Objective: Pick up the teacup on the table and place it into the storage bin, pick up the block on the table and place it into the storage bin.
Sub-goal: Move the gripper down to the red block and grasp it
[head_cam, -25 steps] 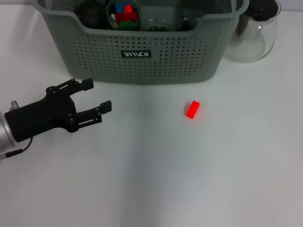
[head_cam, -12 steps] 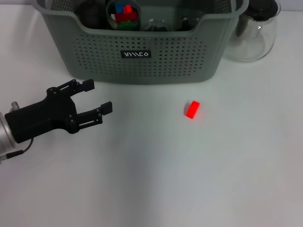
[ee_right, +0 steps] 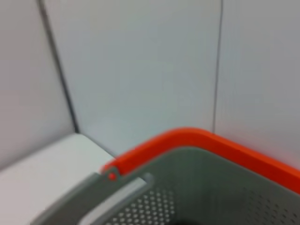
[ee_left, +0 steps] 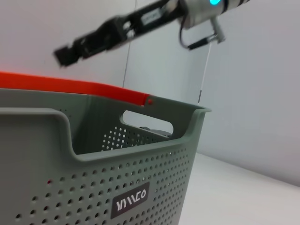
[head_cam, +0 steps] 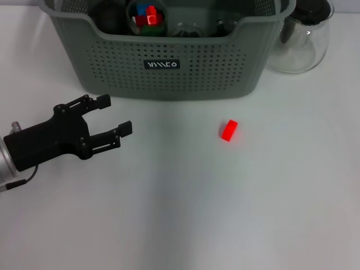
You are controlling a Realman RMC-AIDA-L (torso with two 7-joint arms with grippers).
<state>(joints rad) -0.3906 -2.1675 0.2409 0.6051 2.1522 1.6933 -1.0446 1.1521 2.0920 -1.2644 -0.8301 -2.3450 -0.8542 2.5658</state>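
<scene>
The red block (head_cam: 228, 130) lies on the white table, in front of the grey-green storage bin (head_cam: 191, 79) and to the right of centre. My left gripper (head_cam: 115, 113) is open and empty, low over the table to the bin's front left, well left of the block. No teacup shows on the table; clear glass pieces (head_cam: 184, 29) and a cup of coloured bricks (head_cam: 147, 15) lie in the bin. My right gripper (ee_left: 70, 50) shows only in the left wrist view, held high above the bin (ee_left: 93, 187).
A clear glass pitcher (head_cam: 301, 39) with a dark lid stands right of the bin. The bin's far rim is orange (ee_right: 187, 140). Bare white table spreads around the block and toward the front edge.
My left gripper has barely moved. The coloured bricks in the cup inside the bin have shifted slightly. The red block has not moved.
</scene>
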